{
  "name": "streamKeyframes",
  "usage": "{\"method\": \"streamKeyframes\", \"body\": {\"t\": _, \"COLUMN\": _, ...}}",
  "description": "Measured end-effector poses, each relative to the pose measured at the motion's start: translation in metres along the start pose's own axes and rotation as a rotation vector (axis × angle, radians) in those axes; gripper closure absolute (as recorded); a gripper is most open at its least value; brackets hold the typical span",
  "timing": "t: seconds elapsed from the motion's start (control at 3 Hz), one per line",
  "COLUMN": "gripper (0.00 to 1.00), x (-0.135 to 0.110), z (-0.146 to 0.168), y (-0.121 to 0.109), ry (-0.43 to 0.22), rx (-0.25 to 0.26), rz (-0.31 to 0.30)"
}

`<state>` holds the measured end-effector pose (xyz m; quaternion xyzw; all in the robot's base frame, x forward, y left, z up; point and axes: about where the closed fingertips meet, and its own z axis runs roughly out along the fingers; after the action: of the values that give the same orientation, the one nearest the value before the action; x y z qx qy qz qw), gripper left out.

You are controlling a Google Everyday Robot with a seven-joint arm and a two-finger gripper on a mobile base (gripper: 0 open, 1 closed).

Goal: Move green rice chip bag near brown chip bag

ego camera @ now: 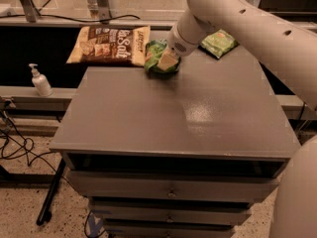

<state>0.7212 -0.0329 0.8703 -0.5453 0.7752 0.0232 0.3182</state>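
Note:
The green rice chip bag [154,53] is crumpled at the back edge of the grey cabinet top [168,113], its left side right up against the right end of the brown chip bag [110,44]. The brown chip bag lies flat behind the cabinet's back left corner. My gripper [166,62] reaches down from the upper right and is opening to let go of the green rice chip bag, one tan finger [167,61] showing over its front. Part of the bag is hidden behind the wrist.
A smaller, flatter green bag [218,42] lies at the back right of the cabinet top. A white pump bottle [40,81] stands on a ledge to the left. Cables [15,148] trail on the floor at left. Drawers sit below the top.

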Motion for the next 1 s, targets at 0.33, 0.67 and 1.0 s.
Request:
{"method": "streamKeyframes", "body": {"t": 0.33, "gripper": 0.00, "x": 0.001, "z": -0.001, "y": 0.001, "ry": -0.002, "rx": -0.004, "rz": 0.007}}
{"method": "streamKeyframes", "body": {"t": 0.67, "gripper": 0.00, "x": 0.005, "z": -0.008, "y": 0.002, "ry": -0.002, "rx": 0.001, "rz": 0.010}}
{"method": "streamKeyframes", "body": {"t": 1.0, "gripper": 0.00, "x": 0.023, "z": -0.036, "y": 0.004, "ry": -0.009, "rx": 0.024, "rz": 0.018}}
